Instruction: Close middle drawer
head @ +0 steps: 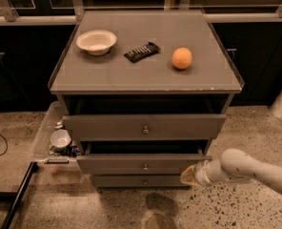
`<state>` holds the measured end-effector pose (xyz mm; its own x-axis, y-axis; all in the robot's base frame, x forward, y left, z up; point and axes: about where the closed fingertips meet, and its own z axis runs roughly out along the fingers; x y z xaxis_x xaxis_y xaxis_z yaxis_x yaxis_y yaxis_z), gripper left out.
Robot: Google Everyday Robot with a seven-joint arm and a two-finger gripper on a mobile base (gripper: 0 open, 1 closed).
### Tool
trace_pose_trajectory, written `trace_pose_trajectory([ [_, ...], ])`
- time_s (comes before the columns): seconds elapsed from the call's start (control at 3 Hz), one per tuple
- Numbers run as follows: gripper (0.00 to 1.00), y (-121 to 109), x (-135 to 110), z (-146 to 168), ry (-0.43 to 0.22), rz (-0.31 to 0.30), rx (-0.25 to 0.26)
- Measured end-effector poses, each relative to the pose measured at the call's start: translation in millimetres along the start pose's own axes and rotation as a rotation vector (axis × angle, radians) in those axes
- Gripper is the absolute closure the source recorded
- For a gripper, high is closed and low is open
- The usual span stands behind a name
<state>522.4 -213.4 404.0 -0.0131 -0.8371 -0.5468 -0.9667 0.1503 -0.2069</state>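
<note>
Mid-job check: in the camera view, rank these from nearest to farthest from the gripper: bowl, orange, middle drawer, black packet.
The gripper sits low on the right, by the cabinet front.
1. middle drawer: its right end is at the gripper.
2. orange: cabinet top, right side.
3. black packet: cabinet top, centre.
4. bowl: cabinet top, left.

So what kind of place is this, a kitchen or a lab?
Probably an office kitchenette or a test room dressed like one: a grey drawer cabinet on a speckled floor, with a bowl and an orange on top. The gripper sits at the right end of the middle drawer.
</note>
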Motion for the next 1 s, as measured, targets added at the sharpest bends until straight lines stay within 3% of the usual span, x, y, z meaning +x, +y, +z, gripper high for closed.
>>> trace_pose_trajectory([
  [0.67,0.36,-5,0,6,0.009,-0.009,-0.018],
  [1.0,0.11,-29,-9,10,0.020,-0.042,-0.009],
])
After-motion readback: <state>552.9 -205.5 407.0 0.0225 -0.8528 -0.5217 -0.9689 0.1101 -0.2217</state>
